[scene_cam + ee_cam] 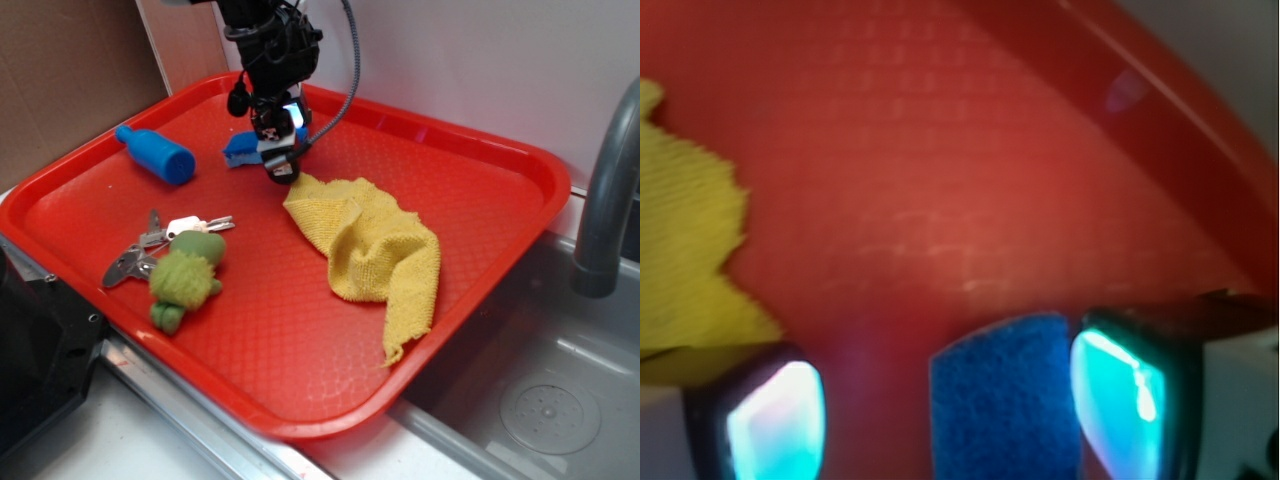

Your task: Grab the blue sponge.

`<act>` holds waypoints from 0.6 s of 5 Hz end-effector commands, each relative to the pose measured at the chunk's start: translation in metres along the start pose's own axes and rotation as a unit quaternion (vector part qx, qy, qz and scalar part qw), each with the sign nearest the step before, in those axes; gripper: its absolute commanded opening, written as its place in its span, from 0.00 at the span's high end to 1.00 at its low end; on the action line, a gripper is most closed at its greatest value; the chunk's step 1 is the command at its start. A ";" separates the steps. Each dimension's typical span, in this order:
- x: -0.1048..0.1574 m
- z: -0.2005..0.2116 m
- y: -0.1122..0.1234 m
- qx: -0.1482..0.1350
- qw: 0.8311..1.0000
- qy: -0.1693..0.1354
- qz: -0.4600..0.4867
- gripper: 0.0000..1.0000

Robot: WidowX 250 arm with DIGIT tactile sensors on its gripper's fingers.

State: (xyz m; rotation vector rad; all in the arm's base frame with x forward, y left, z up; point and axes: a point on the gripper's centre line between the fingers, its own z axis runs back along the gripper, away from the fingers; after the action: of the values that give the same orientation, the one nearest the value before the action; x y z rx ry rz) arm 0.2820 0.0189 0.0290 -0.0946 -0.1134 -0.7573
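Note:
The blue sponge [241,148] lies flat on the red tray [300,330] near its far side, partly hidden behind my arm in the exterior view. In the wrist view the blue sponge [1008,400] sits between my fingers, close against the right pad [1120,400] and apart from the left pad [775,425]. My gripper [281,160] [945,415] is open and low over the tray, straddling the sponge's end. Nothing is clamped.
A crumpled yellow cloth [375,250] [685,250] lies just right of the gripper. A blue bottle-shaped cylinder [157,154] lies to the left. Keys [165,240] and a green plush toy [185,280] sit at the front left. The tray's raised rim [1170,130] runs close behind. A sink and faucet [605,200] stand at right.

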 end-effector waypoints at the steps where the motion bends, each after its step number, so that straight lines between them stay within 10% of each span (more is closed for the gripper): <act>1: 0.006 -0.009 -0.008 0.021 0.999 0.033 0.014 0.00; 2: -0.012 -0.015 -0.018 0.021 0.998 0.047 0.035 0.61; 3: -0.012 -0.010 -0.017 0.035 0.997 0.033 0.055 1.00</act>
State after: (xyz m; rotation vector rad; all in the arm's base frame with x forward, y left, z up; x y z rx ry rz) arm 0.2618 0.0279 0.0176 -0.0152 -0.0679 -0.6554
